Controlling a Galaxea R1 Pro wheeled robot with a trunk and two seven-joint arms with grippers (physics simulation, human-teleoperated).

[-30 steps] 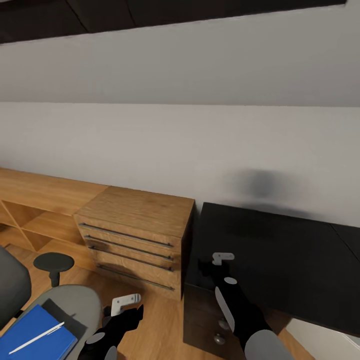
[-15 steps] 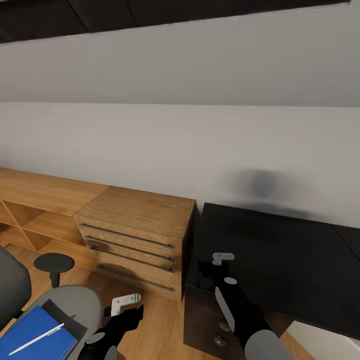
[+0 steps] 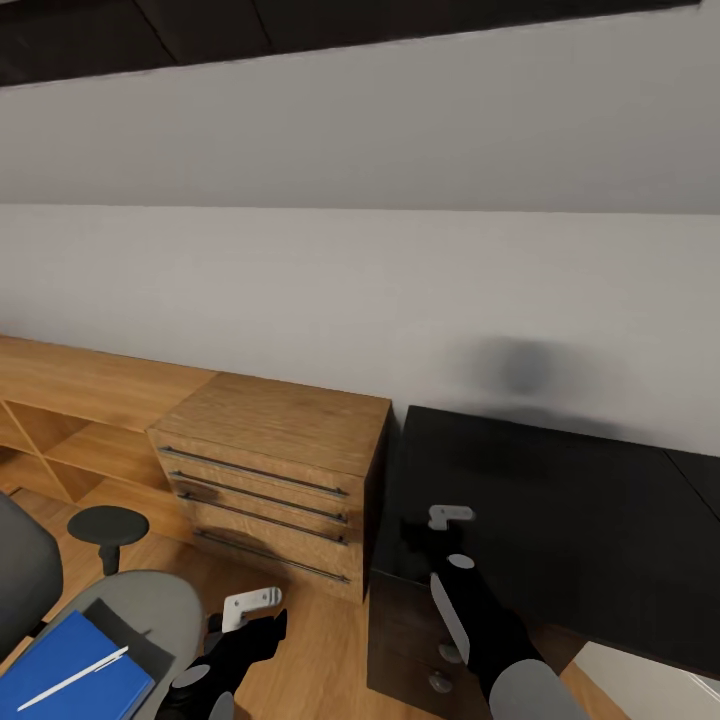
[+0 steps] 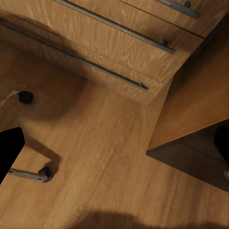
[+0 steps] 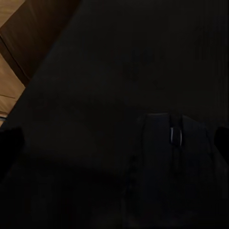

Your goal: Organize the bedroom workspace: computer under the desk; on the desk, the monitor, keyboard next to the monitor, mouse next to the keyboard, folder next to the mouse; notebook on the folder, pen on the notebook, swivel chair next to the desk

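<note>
Right hand (image 3: 447, 517) hovers just over the near corner of the black bench (image 3: 560, 500), and against a second ago it has crept a shade forward and down; little else in the room has moved. Its wrist view looks straight at the glossy top, where a dark mouse (image 5: 175, 136) lies just ahead of the hand, between the two fingertips at the picture's edges. Those tips stand wide apart, so the hand is spread open and holds nothing.

Left hand (image 3: 250, 604) hangs low over the wooden floor (image 4: 105, 157), in front of the light-wood drawer cabinet (image 3: 275, 470). I cannot tell how far it is open; nothing is in it.

Off to the outer side of the left hand stands the swivel chair (image 3: 150, 600), and on its seat lies the blue folder (image 3: 70, 675) with the white pen (image 3: 72, 677) across it.

That small advance suggests to me the right hand is settling over the mouse, either to take it or having just set it down. The folder and pen have not yet been carried to the bench, and the chair is yet to be pushed in.
</note>
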